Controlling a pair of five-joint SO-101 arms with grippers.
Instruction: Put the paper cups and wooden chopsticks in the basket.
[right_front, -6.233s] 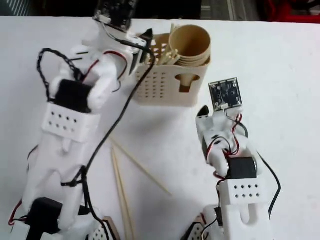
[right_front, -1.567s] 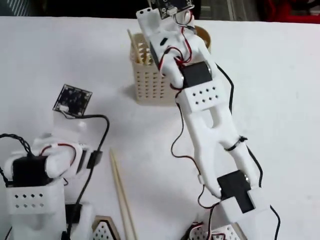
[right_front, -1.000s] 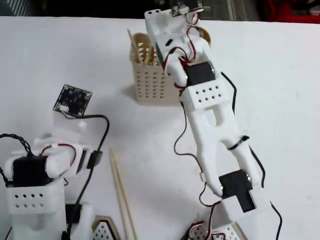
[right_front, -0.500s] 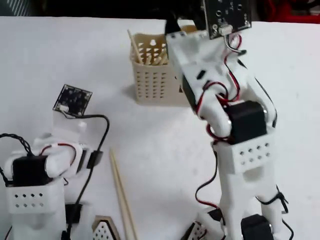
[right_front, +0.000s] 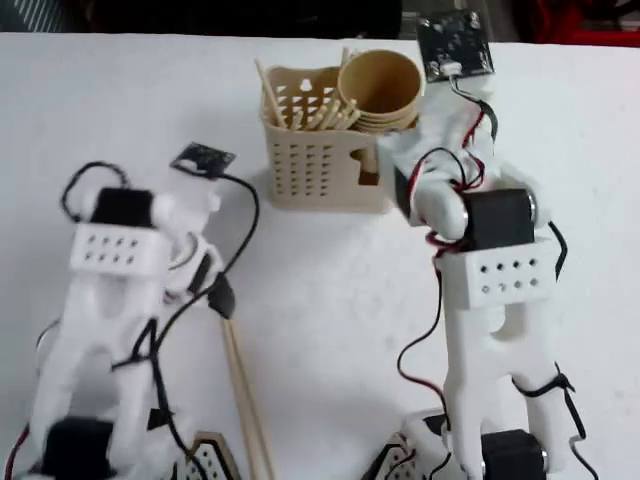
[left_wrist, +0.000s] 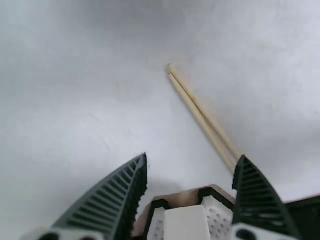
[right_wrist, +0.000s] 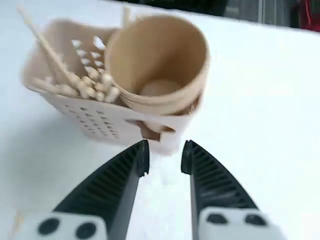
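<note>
Basket (right_front: 320, 175): holds stacked paper cups (right_front: 380, 85), several chopsticks (right_front: 322, 115). Loose chopstick pair (left_wrist: 202, 115): flat on surface (right_front: 560, 110), outstanding. Left jaws: spread wide near pair, presumably for pickup. Right jaws: slightly parted, empty, facing basket.

high view looks down over the table (right_front: 580, 110). left wrist view faces chopsticks (left_wrist: 200, 113) close up, right wrist the basket (right_wrist: 95, 120); high view shares both.
</note>
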